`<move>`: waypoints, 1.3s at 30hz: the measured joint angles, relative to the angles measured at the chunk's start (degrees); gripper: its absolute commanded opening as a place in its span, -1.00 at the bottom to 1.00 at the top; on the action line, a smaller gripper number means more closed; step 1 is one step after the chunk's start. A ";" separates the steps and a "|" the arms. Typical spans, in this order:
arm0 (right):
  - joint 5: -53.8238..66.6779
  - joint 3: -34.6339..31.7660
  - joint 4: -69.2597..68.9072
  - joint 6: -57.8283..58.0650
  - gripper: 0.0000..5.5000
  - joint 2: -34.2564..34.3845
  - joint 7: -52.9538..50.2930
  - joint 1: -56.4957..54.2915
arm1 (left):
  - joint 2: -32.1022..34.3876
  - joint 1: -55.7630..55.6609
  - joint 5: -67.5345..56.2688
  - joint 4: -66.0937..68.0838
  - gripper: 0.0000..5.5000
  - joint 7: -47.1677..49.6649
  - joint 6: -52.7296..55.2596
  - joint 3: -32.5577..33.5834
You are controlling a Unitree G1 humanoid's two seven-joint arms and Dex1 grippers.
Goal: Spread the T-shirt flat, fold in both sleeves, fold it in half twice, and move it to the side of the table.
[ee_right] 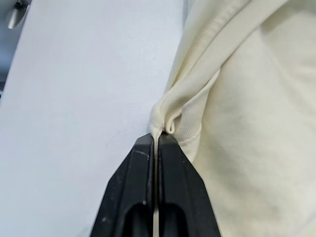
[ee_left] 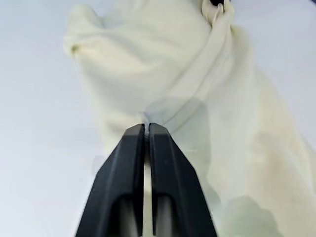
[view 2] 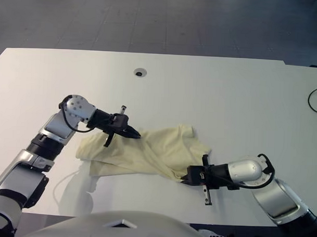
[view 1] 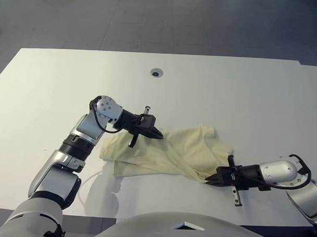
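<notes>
T-shirt (view 1: pixel 167 152), cream and crumpled, lies near the front edge of my white surface (view 1: pixel 227 84). My left tool (view 1: pixel 158 134) is pinched closed on a fold near the middle of its far edge. My right tool (view 1: pixel 209 179) is clamped on an edge at its near right corner.

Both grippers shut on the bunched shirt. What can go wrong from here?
1. The right gripper pinches only a thin bunched edge of the T-shirt at its tips; a pull may slip it free.
2. The left gripper grips a fold mid-cloth, perhaps several layers, so spreading may leave it twisted.
</notes>
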 measured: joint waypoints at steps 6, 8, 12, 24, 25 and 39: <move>7.27 -6.32 -0.80 2.52 -1.00 1.76 -1.08 -3.50 | 4.41 0.28 -4.29 -8.35 -1.00 0.53 2.03 5.73; 10.28 -8.67 -1.75 4.14 -1.00 2.21 -1.40 -4.90 | 6.13 0.74 -4.99 -10.53 -1.00 0.72 2.29 7.53; 14.21 -13.45 -1.96 6.28 -1.00 2.55 -2.56 -9.26 | 9.97 0.75 -5.28 -13.01 -1.00 2.03 1.98 11.14; 11.27 -14.40 10.20 5.73 -1.00 10.07 -13.38 -24.95 | 12.62 0.74 5.88 -12.14 -1.00 17.98 -6.44 14.37; 10.56 -13.93 11.10 5.28 -1.00 10.66 -13.72 -25.76 | 12.67 0.77 7.22 -11.90 -1.00 19.71 -6.91 14.54; -0.73 -10.58 33.74 -10.16 -1.00 20.18 -21.88 -45.39 | 10.77 -8.80 20.32 1.14 -1.00 37.24 -14.46 12.20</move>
